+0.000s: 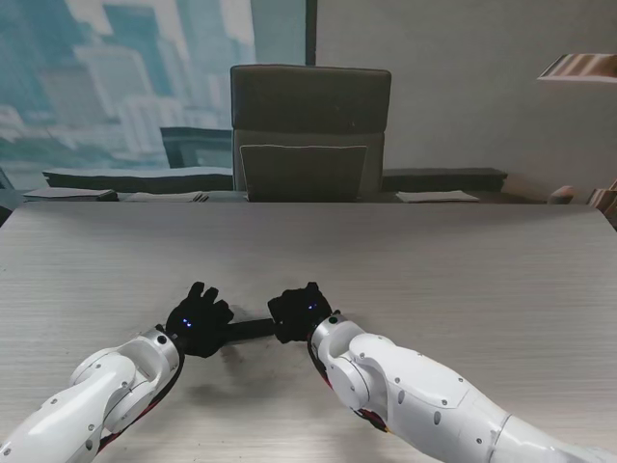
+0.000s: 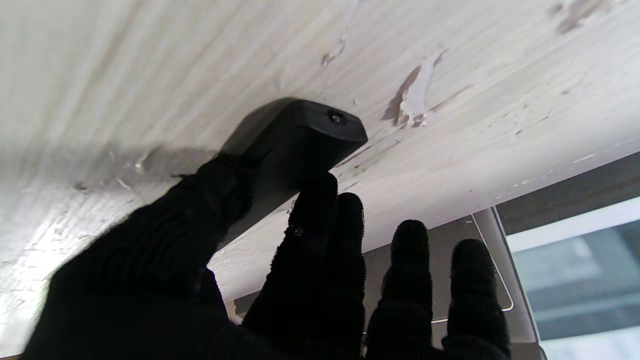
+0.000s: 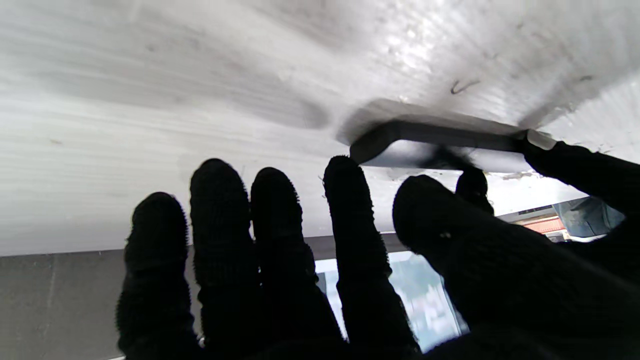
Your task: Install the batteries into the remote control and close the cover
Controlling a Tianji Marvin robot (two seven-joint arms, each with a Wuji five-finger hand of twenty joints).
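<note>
The black remote control [image 1: 253,329] lies lengthwise between my two black-gloved hands, near the table's front middle. My left hand [image 1: 200,318] is partly closed on its left end; in the left wrist view the thumb and two fingertips [image 2: 320,200] pinch the remote control [image 2: 300,137] just off the table. My right hand [image 1: 301,311] covers the other end. In the right wrist view its fingers [image 3: 220,200] are partly bent, and the thumb rests by the remote control [image 3: 440,145]. No batteries or loose cover are visible.
A dark office chair [image 1: 310,130] stands behind the table's far edge [image 1: 308,204]. Papers [image 1: 436,196] lie on a low surface behind it. The pale wood table [image 1: 463,280] stretches wide to both sides of my hands.
</note>
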